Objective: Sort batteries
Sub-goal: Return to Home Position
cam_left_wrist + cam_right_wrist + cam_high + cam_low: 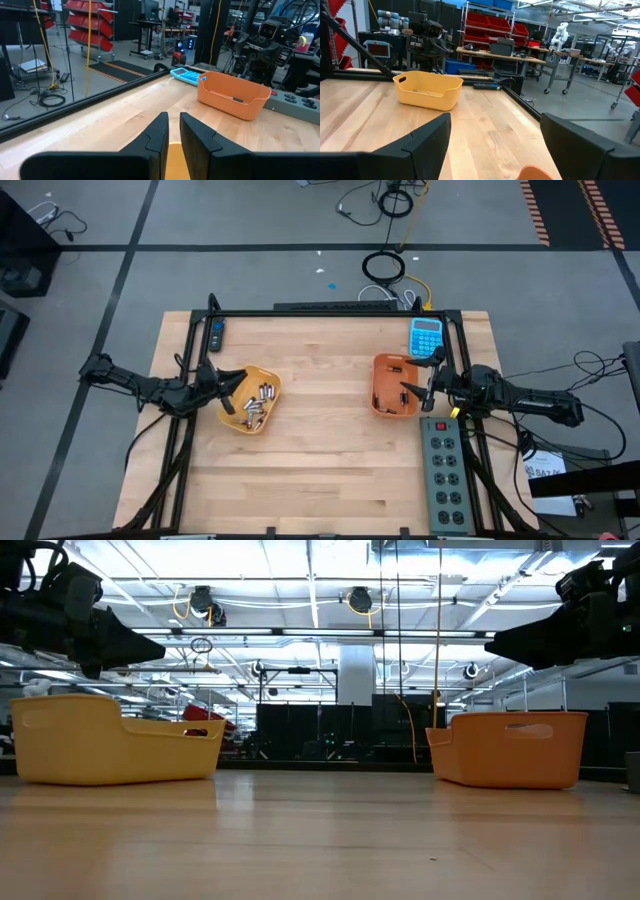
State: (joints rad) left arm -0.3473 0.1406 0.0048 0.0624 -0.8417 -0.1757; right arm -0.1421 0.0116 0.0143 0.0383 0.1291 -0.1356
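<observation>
High view: I see the batteries (256,404) lying in the yellow bin (272,377). The left gripper (232,388) is over that bin's left rim, and the right gripper (415,393) is over the orange bin (378,380).

Low view: the bins stand well apart.

Left wrist view: the fingers (159,132) are nearly closed and hold nothing.

Right wrist view: the fingers (427,137) are spread wide and hold nothing.
</observation>
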